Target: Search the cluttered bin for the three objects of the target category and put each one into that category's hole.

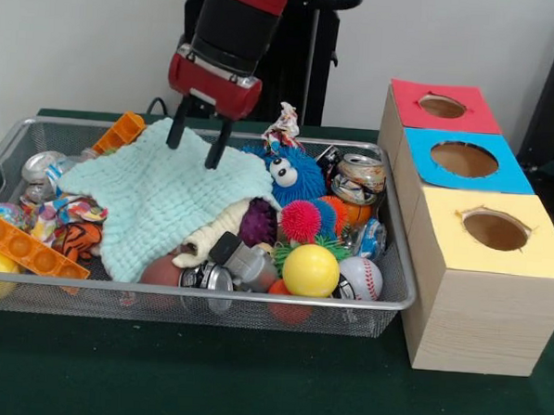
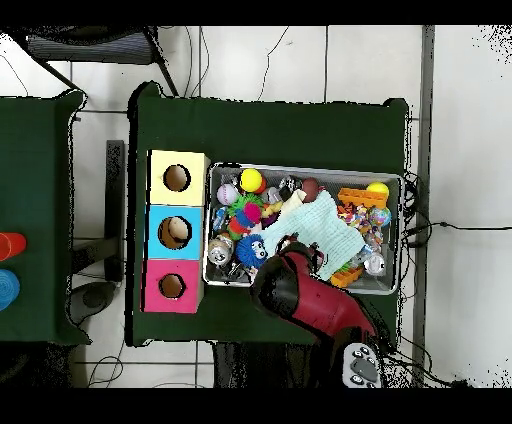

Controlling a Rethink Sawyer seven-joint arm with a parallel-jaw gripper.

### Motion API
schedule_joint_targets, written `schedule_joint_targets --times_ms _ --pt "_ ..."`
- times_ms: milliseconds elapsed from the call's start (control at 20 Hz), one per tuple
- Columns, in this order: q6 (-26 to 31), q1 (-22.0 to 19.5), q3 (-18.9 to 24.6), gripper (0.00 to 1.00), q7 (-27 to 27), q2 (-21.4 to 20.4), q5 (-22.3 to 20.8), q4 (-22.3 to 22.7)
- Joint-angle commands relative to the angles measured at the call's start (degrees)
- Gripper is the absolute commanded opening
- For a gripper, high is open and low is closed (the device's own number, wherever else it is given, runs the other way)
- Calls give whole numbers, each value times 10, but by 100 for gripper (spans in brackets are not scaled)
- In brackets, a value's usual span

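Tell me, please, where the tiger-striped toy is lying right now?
In the front view the tiger-striped toy lies at the wire bin's left end, between the mint cloth and the orange tray.

The arm (image 1: 233,24) was red above a black band, ending in a red gripper (image 1: 196,139) with thin black jaws.

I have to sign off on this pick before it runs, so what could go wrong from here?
The open gripper hangs over the pale green cloth, so it may well grab cloth, not a toy. The tiger-striped toy lies beside an orange tray, which could snag or lift with it. The red-panelled hole is the farthest of the three; a loosely held toy might drop early.
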Motion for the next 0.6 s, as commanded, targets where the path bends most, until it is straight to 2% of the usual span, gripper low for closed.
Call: schedule_joint_targets --times_ms 50,200,250,400,600 --pt "-66 -16 61 100 148 73 41 -40" --pt "-41 -37 86 100 136 76 40 -38" --pt "-47 -47 102 100 138 88 36 -38" --pt "-30 -62 121 100 138 85 39 -31" --pt "28 -59 123 100 128 79 62 -24"
